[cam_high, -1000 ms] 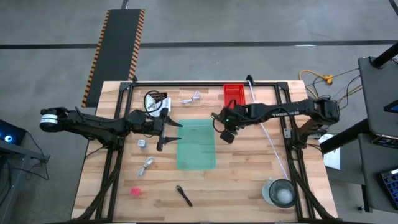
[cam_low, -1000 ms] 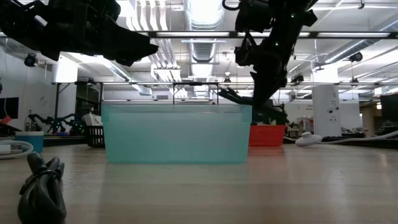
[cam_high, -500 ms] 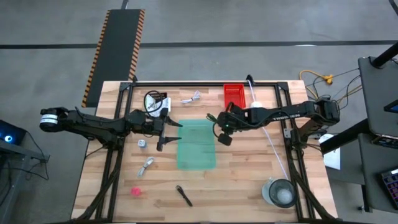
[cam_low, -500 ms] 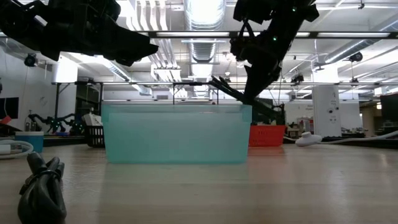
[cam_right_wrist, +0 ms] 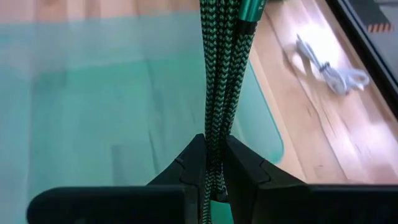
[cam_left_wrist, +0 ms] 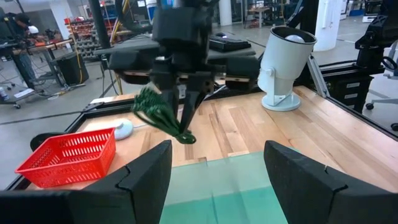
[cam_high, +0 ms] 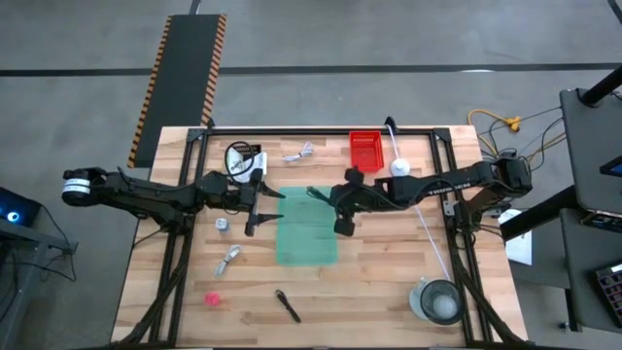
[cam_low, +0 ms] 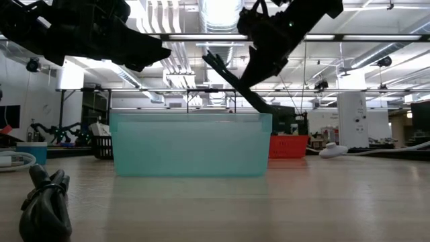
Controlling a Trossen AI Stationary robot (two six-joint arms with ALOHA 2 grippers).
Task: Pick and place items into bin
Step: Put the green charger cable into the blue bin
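The right arm's fingers [cam_right_wrist: 214,171] are clamped narrow on a green braided cable [cam_right_wrist: 221,93], which hangs in a bundle of loops between them. Over the last second that arm has swung from beside the red basket [cam_high: 365,149] to above the near edge of the translucent green bin [cam_high: 307,226], so the cable now dangles right over the bin's open top; I judge a release is close. The left arm's fingers [cam_left_wrist: 214,177] stand wide apart and empty, hovering just beside the bin's opposite edge, unchanged. Other items lie on the table [cam_high: 389,282] well apart from either set of fingers: a white cable [cam_high: 297,153], a pink blob [cam_high: 213,298], a black pen-like tool [cam_high: 288,305]. No readable writing or brand shows clearly anywhere.
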